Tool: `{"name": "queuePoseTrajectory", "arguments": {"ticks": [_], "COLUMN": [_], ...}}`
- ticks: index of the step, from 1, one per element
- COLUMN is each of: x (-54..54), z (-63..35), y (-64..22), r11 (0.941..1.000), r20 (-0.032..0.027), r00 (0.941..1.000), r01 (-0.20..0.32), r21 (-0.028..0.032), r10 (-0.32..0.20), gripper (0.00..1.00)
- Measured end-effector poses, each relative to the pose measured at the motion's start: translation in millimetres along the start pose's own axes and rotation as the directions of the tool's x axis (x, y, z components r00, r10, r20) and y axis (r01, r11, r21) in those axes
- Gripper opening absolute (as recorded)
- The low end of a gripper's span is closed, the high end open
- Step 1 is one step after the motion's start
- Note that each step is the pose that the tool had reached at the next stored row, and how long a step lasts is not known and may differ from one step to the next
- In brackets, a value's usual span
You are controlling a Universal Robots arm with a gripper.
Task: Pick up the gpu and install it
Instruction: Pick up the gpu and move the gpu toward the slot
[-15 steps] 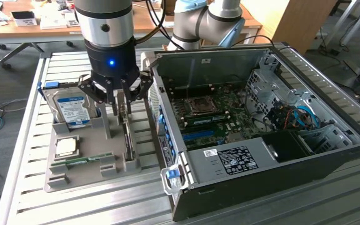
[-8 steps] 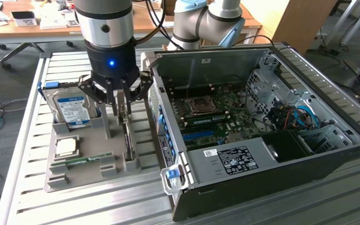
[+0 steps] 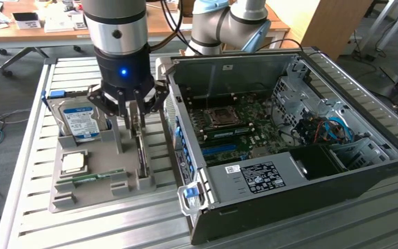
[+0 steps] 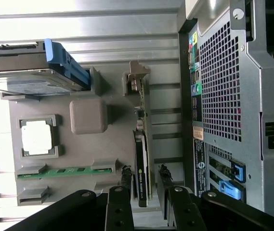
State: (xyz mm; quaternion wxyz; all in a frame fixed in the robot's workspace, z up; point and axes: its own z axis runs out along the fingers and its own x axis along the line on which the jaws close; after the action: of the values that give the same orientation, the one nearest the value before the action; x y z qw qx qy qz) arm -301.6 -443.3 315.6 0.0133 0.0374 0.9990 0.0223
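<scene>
The gpu (image 3: pixel 141 155) is a thin dark card standing on edge in a slot of the grey holder tray (image 3: pixel 109 171), its silver bracket end toward the back. My gripper (image 3: pixel 135 116) hangs straight above it, fingers pointing down. In the wrist view the gpu (image 4: pixel 142 180) runs between my two fingers (image 4: pixel 125 174), and the gripper (image 4: pixel 144 169) straddles it with a small gap on each side. The gripper is open and holds nothing.
The tray also carries a silver hard drive (image 3: pixel 80 120) with a blue label, a CPU (image 3: pixel 73 162) and a green memory stick (image 3: pixel 91 178). The open computer case (image 3: pixel 365 171) stands to the exterior view's right of the tray, motherboard (image 3: pixel 233 129) exposed. Everything rests on a slatted metal table (image 3: pixel 26 155).
</scene>
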Motion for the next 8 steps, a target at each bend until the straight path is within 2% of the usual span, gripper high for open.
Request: {"name": "queuePoseTrajectory", "arguments": {"ticks": [8], "x": [0.1], "z": [2.4], "y": [-0.1], "r11": [1.0000], "r20": [-0.0001], "r00": [1.0000], "r01": [0.000], "r21": [0.0002], "r10": [0.000], "gripper": [0.36]}}
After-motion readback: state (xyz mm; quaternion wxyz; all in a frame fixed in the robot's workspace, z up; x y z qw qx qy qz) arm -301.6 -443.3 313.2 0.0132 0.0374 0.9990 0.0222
